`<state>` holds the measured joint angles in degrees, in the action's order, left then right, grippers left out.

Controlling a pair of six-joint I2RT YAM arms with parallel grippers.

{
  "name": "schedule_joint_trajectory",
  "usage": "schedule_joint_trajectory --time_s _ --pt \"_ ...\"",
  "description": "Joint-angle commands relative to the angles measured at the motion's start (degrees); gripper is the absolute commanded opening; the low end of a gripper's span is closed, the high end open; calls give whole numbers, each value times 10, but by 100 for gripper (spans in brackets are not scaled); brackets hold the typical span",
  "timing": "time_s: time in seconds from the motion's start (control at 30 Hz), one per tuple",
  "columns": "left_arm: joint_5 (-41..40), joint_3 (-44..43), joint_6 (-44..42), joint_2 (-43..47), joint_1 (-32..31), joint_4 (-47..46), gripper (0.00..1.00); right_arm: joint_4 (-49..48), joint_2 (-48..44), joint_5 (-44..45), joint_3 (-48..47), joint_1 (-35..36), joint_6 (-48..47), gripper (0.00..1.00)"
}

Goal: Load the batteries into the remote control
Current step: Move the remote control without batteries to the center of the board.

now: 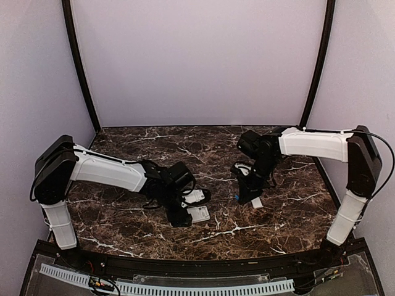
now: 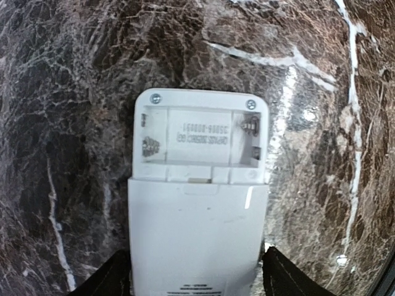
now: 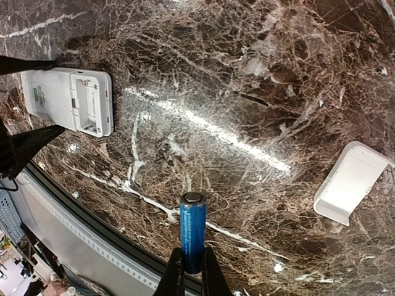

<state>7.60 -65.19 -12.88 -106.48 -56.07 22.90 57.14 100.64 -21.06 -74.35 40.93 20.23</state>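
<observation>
The right gripper pinches one blue battery by its end, lower centre, ready for slotting. The remote control lies mid-frame on the bench, open side up. The left gripper straddles it, seemingly to steady it; clamped or not, I cannot tell.

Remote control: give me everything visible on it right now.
The remote control is a white, plastic-looking slab lying flat, back side up, on the marble table. Its battery bay is uncovered and empty, with metal contacts at both ends, moulded lettering and two screws at that end's corners. The left hand straddles its solid end; contact is unclear.
</observation>
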Motion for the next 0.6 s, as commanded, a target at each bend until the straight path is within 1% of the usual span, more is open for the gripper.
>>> schedule_joint_trajectory --time_s 0.0,0.03,0.1,0.13,0.17,0.23,0.33,0.4,0.43,0.53,0.57 --pt "19 0 1 -16 -21 41 59 -7 -22 -5 10 -1 3 0" --pt "19 -2 3 -16 -24 38 56 -6 -23 -3 10 -1 4 0" --pt "8 -8 5 -16 -36 30 43 -2 -26 6 9 -1 7 0" --pt "2 -14 6 -17 -44 26 40 2 -27 10 8 -1 7 0" --pt "-8 -18 10 -17 -48 17 34 5 -29 14 8 -3 8 0" --pt "-11 -34 14 -17 -60 6 27 10 -34 17 11 -8 10 0" --pt "-9 -67 12 -18 -82 -8 25 9 -46 11 25 -20 11 0" --pt "11 -83 12 -20 -89 -21 25 9 -55 8 35 -28 11 0" --pt "24 -90 14 -22 -90 -24 25 10 -57 10 38 -30 11 0" --pt "29 -96 15 -39 -90 -23 28 5 -63 9 50 -31 16 0" --pt "28 -101 14 -45 -90 -18 30 0 -64 9 55 -30 19 0"
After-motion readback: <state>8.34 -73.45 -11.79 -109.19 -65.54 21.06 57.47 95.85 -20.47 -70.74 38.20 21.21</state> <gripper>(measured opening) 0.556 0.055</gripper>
